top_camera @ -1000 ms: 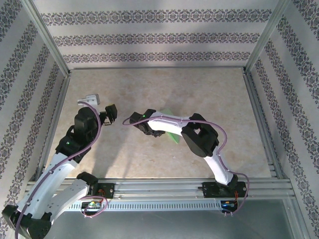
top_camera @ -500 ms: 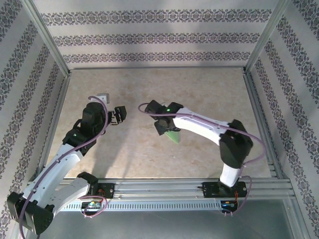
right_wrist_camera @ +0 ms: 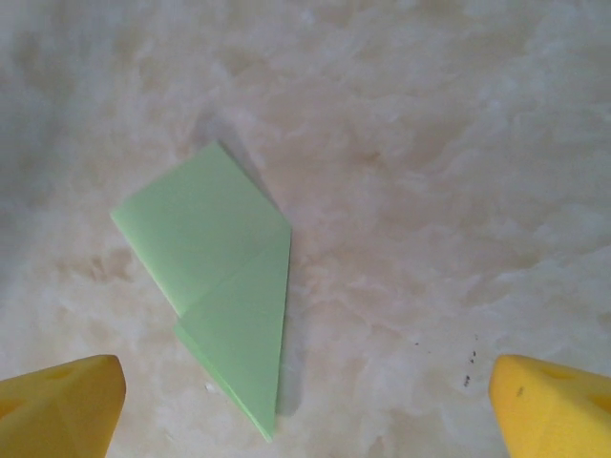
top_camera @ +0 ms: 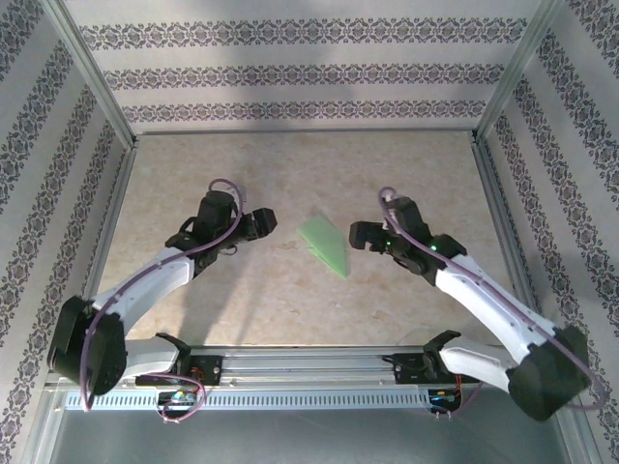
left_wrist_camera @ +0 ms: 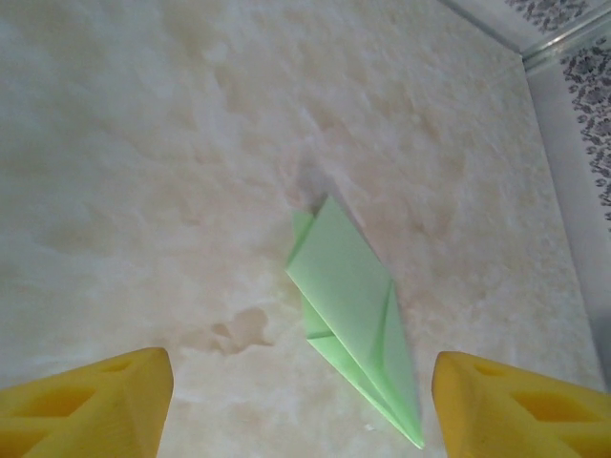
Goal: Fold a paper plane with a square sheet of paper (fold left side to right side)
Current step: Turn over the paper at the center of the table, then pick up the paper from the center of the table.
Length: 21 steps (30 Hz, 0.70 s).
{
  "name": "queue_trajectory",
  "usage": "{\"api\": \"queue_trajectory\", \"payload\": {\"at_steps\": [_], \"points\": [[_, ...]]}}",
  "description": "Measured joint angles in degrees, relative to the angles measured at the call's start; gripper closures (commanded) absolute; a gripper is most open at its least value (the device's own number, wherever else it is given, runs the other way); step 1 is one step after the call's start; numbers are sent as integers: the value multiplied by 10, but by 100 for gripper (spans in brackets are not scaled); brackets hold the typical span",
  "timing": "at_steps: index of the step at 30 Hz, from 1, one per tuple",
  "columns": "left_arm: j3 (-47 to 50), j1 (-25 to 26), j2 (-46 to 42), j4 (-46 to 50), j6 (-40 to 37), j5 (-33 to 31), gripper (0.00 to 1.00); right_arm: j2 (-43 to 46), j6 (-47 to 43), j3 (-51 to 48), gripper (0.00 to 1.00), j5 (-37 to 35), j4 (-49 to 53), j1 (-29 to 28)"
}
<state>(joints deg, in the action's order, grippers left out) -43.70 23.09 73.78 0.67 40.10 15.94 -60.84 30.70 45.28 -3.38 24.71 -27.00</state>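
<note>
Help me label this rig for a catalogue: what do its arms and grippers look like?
The left arm and right arm have white curved links, black joints and a purple cable each. The left gripper and right gripper look black from above; wrist views show yellow fingers with hollow cut-outs.

The table (top_camera: 290, 309) is viewed by the top external camera from high above and behind the arm bases (top_camera: 416, 365), tilted down and forward, with the paper plane (top_camera: 324, 246) small at centre. Close, downward-tilted views are given by the wrist cameras: the left from left of the plane, the right from its right. The plane and the tabletop around it are shared by all three.
</note>
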Motion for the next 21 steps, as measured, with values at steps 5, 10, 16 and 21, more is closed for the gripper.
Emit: {"api": "queue_trajectory", "payload": {"at_steps": [5, 10, 16, 21], "points": [[19, 26, 99, -99, 80, 49, 31, 77, 64, -109, 2, 82, -96, 92], [18, 43, 191, -195, 148, 72, 38, 119, 110, -163, 2, 142, -144, 158], [5, 57, 276, -264, 206, 81, 46, 151, 126, -176, 2, 171, -153, 182], [-24, 60, 318, -289, 230, 90, 56, 159, 126, -177, 2, 179, -153, 187]]}}
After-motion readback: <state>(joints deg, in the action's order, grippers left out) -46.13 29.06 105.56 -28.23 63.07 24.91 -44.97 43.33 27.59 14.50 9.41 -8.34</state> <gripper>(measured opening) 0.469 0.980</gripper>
